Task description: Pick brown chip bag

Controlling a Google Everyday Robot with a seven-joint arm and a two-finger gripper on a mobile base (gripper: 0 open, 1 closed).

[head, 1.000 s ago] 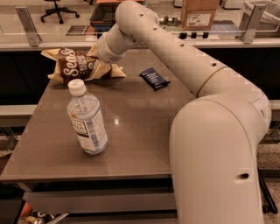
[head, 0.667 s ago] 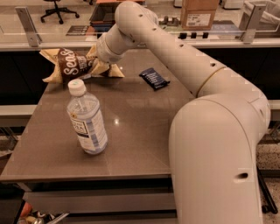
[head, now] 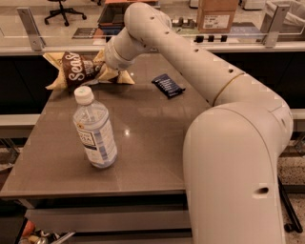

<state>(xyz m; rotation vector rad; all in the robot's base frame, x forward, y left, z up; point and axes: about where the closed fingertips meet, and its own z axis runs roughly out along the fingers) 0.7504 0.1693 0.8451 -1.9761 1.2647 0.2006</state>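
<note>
The brown chip bag [head: 75,70] lies at the table's far left corner, crinkled, with a dark brown front, white "Sea S" lettering and tan-yellow edges. My gripper [head: 101,72] is at the bag's right end, right against it, mostly hidden behind my wrist [head: 121,47]. My arm reaches in from the right across the far part of the table.
A clear water bottle [head: 94,131] with a white cap stands at the left front of the brown table [head: 152,143]. A small flat dark navy wrapper [head: 167,86] lies right of the bag. A counter with a cardboard box [head: 217,14] runs behind the table.
The bag and my gripper have shifted slightly to the left. The bottle and the wrapper have not moved.
</note>
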